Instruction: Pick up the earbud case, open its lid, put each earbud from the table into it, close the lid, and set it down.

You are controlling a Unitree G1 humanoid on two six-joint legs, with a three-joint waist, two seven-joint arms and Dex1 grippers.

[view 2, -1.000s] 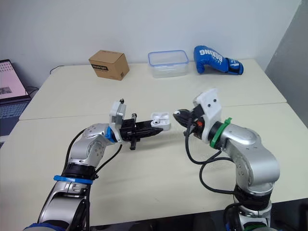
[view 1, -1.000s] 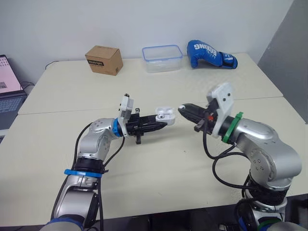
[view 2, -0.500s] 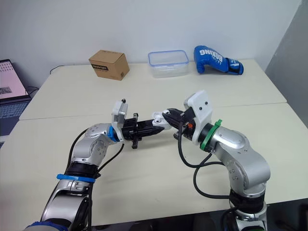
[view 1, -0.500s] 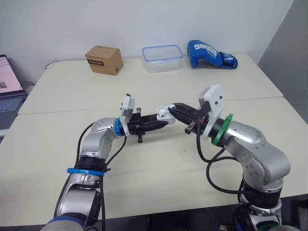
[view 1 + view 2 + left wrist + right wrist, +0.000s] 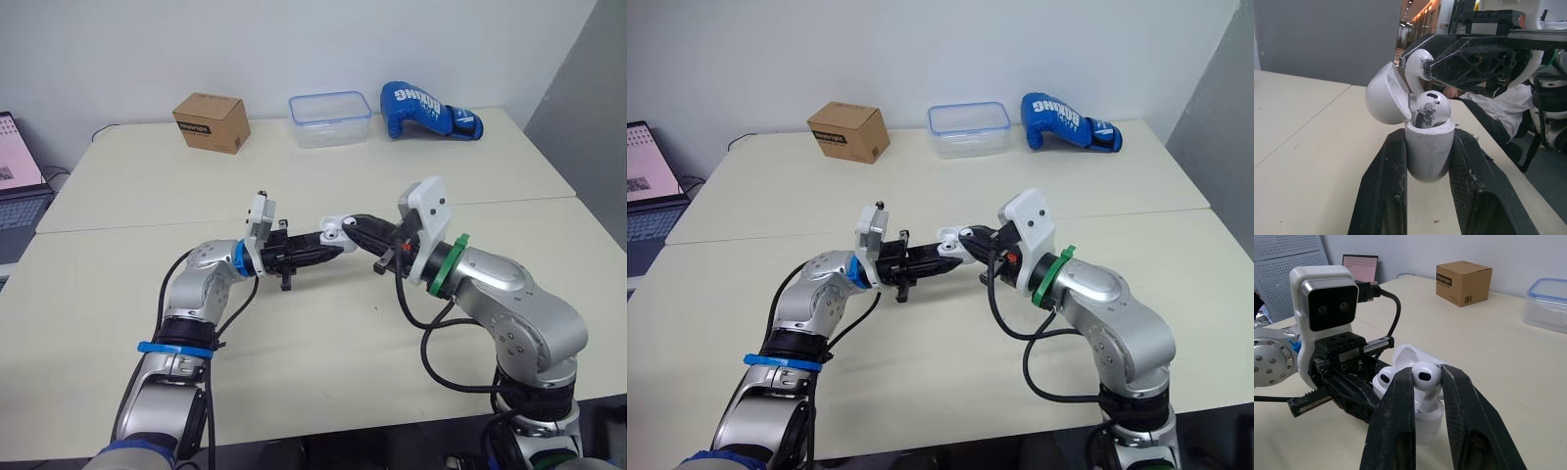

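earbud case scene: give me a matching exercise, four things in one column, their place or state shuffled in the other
Things:
1. earbud case
2. upper earbud
3. lower earbud
4. boxing glove

Places or states:
a. lying at the back of the table
b. clamped in the left end effector, lid open
c. pinched in the right end effector
d. seated in the case

Pairs: 1-b, 2-c, 3-d, 4-a

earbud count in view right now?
2. One earbud sits in the open earbud case held by the left gripper; the second earbud is pinched in the right gripper just above it. Arms could hide more.
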